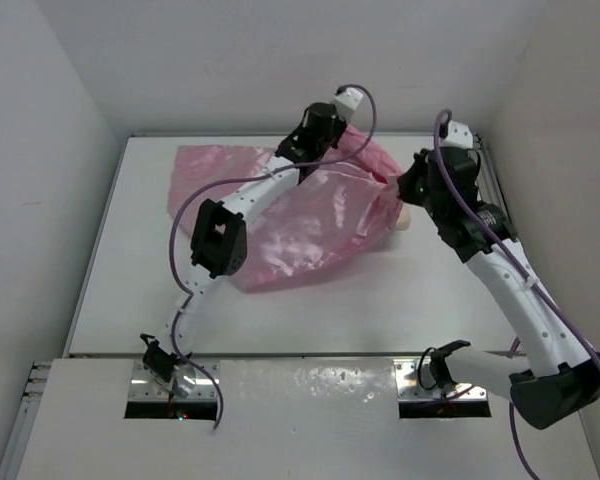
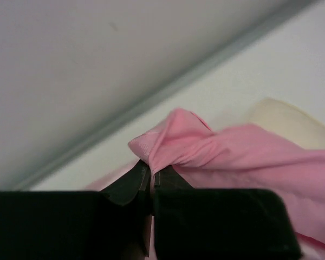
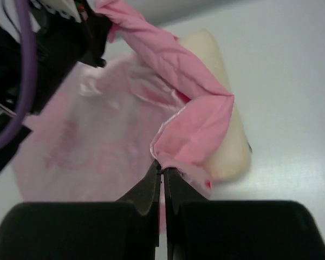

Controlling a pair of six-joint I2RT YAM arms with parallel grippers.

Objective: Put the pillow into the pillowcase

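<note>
The pink satin pillowcase point(image 1: 300, 225) lies spread across the back middle of the table, bulging over the pillow inside it. Only a cream end of the pillow point(image 1: 405, 217) pokes out at the sack's right-hand mouth. My left gripper point(image 2: 150, 169) is shut on a bunched fold of the pillowcase point(image 2: 206, 149) rim at the far side, with the pillow point(image 2: 284, 122) just beyond. On the near side of the mouth my right gripper point(image 3: 162, 169) is shut on the pillowcase point(image 3: 197, 127) hem, which drapes over the pillow point(image 3: 230, 146). The rim stretches between both grippers.
The white table point(image 1: 380, 300) has side walls at the left, back and right, and the back wall runs close behind the left gripper point(image 1: 332, 140). The right gripper point(image 1: 395, 187) is near the table's right edge. The left arm crosses over the pillowcase.
</note>
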